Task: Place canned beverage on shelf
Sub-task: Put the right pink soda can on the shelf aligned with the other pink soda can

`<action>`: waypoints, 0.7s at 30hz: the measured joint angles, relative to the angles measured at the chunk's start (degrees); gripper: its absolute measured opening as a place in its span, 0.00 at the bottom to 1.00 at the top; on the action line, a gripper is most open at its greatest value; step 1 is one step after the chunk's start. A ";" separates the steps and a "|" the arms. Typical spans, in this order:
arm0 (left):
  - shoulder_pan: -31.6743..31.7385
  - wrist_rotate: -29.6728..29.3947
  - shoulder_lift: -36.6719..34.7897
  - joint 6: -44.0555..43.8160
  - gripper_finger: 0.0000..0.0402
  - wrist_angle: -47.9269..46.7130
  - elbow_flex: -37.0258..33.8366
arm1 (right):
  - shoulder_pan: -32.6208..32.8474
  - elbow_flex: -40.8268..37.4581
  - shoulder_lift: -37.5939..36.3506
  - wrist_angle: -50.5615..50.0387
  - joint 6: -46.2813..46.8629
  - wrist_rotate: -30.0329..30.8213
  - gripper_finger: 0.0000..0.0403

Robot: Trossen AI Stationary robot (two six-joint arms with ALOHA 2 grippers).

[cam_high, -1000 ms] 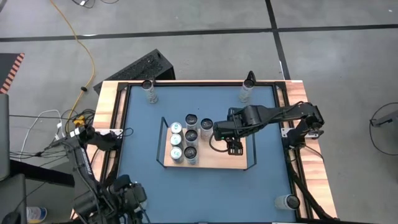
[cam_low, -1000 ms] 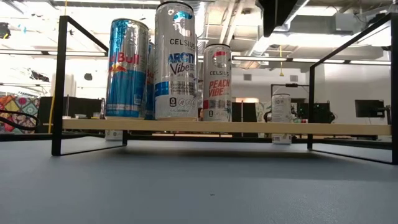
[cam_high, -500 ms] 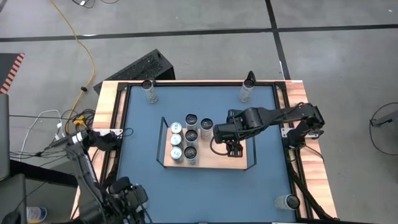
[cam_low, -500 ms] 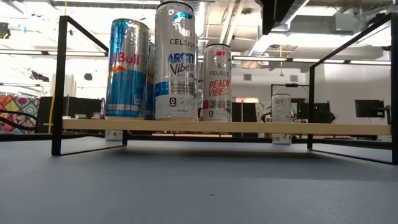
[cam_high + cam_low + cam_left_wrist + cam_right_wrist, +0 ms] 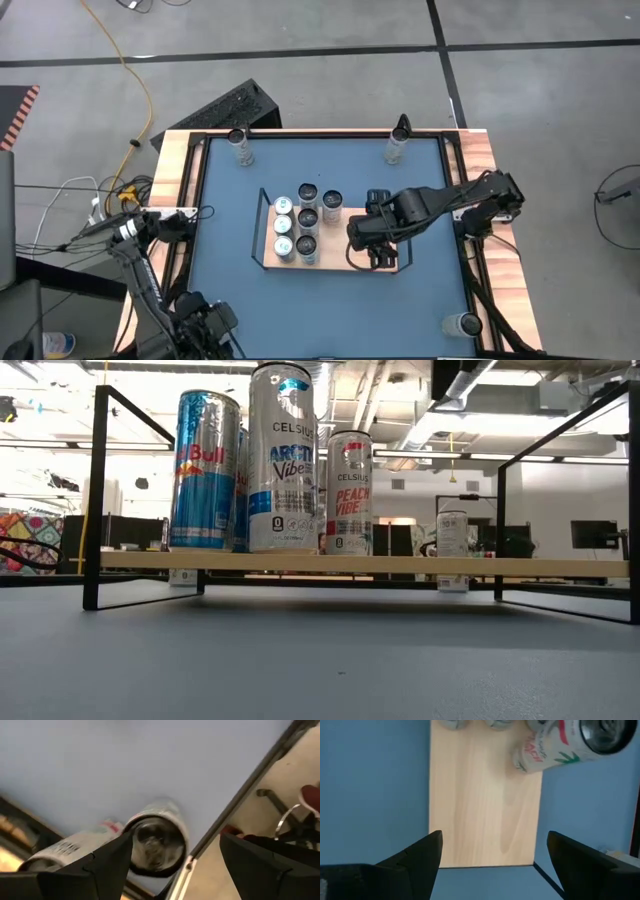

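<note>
So, the left arm is moving over the bench's 7 o'clock corner, and its left gripper has its fingers spread wide with nothing between them; the wrist view looks past them at a can standing on the blue top, probably one at the 7 o'clock corner, though it's blurry.

The shelf sits mid-bench. Seven cans are bunched at its 9 o'clock end: a Red Bull, a Celsius Arctic Vibe and a Celsius Peach Vibe show from low down, all upright on the board. The rest of the wood is bare.

Over at the shelf's 3 o'clock end hangs the right gripper, above the bare wood near the end rail, fingers wide apart and holding nothing.

Loose cans stand at the bench's 1 o'clock corner and 5 o'clock corner.
</note>
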 joint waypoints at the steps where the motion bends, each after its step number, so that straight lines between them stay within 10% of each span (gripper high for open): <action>1: -0.02 0.42 0.00 -0.42 0.71 -0.72 0.00 | 0.17 0.00 0.00 0.34 0.00 0.00 0.85; 21: -0.09 2.84 0.00 4.45 0.71 -2.44 0.00 | -1.36 0.00 0.04 4.63 -0.07 0.00 0.85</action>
